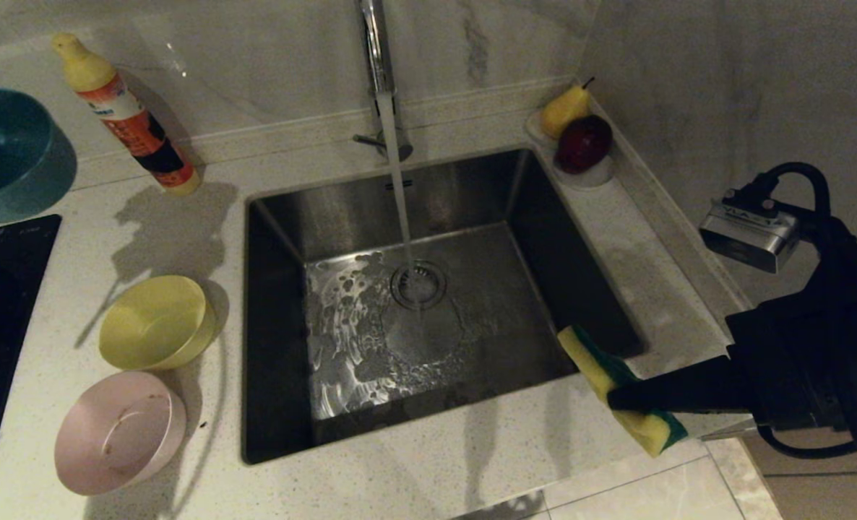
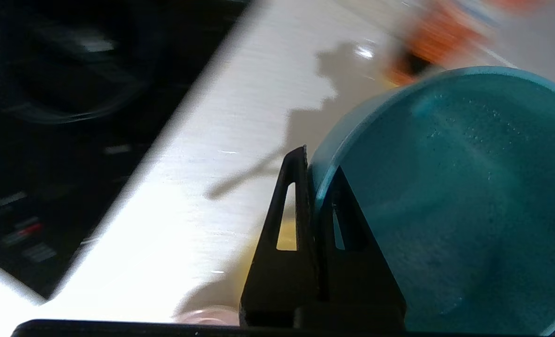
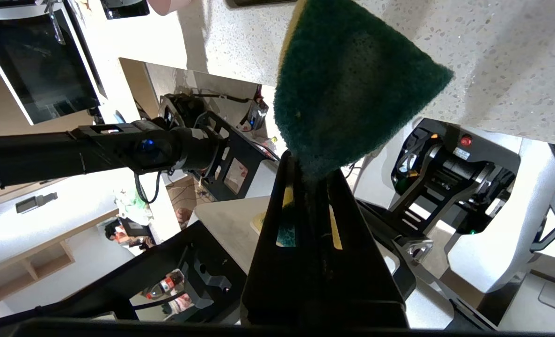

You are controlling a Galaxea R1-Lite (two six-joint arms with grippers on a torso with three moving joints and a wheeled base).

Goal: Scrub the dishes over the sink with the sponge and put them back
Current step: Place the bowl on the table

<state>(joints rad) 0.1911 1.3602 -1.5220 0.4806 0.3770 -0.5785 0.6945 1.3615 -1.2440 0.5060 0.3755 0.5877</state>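
The right gripper (image 1: 620, 396) pinches the sponge (image 1: 620, 390) at the sink's (image 1: 277, 217) near right corner. The pink bowl (image 1: 120, 432) and yellow bowl (image 1: 155, 322) sit along the surface's (image 1: 183, 231) left side. Farthest, the left gripper (image 2: 312, 180) clamps the blue bowl's (image 2: 446, 187) rim; I judge it should carry it level over the basin, keeping the rim firmly gripped.

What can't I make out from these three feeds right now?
- Left gripper: outside the head view; only its wrist view shows it, shut on the blue bowl rim.
- Blue bowl: cut off by the head view's edge.
- Bottle label: motion-blurred in the left wrist view.
- Right gripper: its fingertips are covered by the sponge it holds.
- Pink bowl: its smears are too small to identify.
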